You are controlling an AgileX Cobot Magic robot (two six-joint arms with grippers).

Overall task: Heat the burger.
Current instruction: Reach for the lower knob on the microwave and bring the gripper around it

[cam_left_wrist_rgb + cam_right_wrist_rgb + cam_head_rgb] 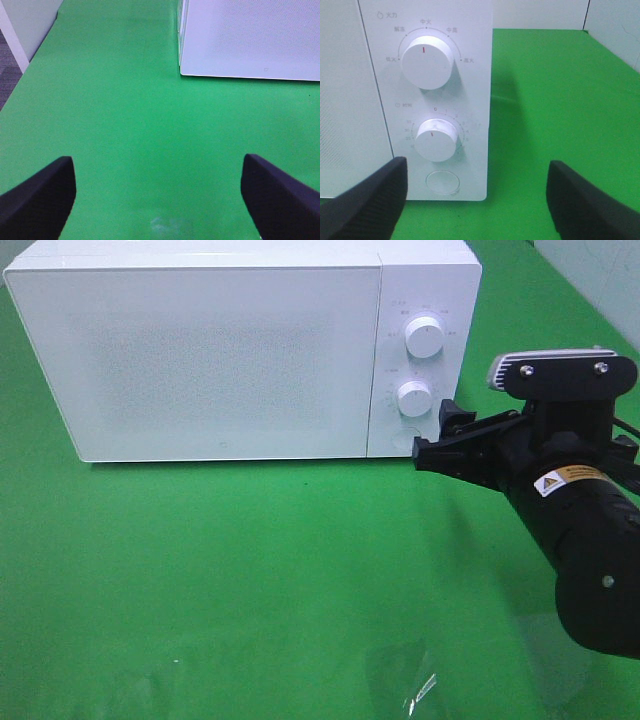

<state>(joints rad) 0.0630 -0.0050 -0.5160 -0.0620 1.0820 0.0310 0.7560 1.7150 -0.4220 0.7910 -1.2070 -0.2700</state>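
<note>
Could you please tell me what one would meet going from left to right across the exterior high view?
Microwave door → upper dial → right arm.

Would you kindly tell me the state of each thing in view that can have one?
Microwave door: shut.
Upper knob: red mark pointing about straight up.
Lower knob: red mark pointing about straight up.
Right gripper: open, empty, facing the knobs.
Left gripper: open, empty, above the green table.
Burger: not in view.

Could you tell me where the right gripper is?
The right gripper is open on the exterior high view's right, facing the microwave's control panel near the lower knob.
</note>
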